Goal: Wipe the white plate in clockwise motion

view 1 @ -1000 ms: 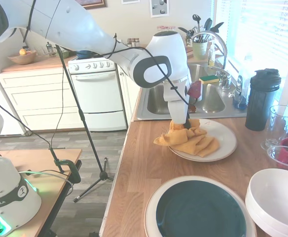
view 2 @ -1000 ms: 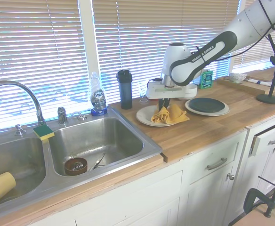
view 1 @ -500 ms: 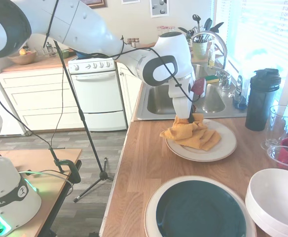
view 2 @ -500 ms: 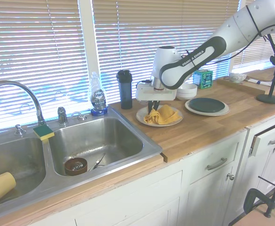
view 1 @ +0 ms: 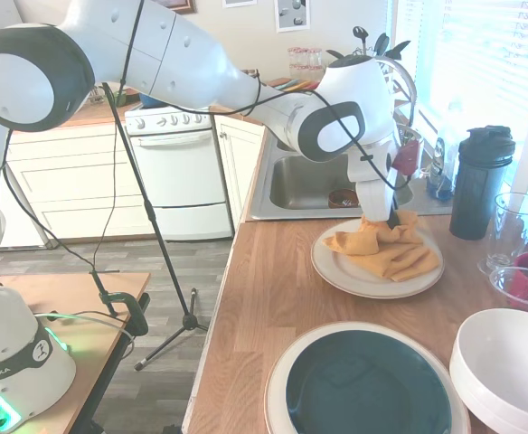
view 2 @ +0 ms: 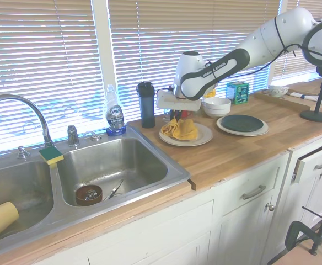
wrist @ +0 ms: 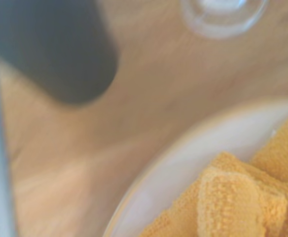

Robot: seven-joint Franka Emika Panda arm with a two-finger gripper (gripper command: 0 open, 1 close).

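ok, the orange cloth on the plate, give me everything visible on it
The orange cloth looks like soft terry fabric in mustard orange, crumpled into thick folds, not spread flat. It lies on the white plate, bunched toward the sink side, covering much of the centre and leaving the near rim bare. The gripper presses down into its raised top fold; the fingers are buried in fabric. The wrist view shows its nubby weave against the plate's pale surface.

The gripper (view 2: 181, 117) presses down into a bunched orange cloth (view 2: 180, 129) on the white plate (view 2: 200, 137), just right of the steel sink (view 2: 114, 169). A black shaker bottle (view 2: 146, 104) stands behind; a green-centred plate (view 2: 242, 125) lies further right.
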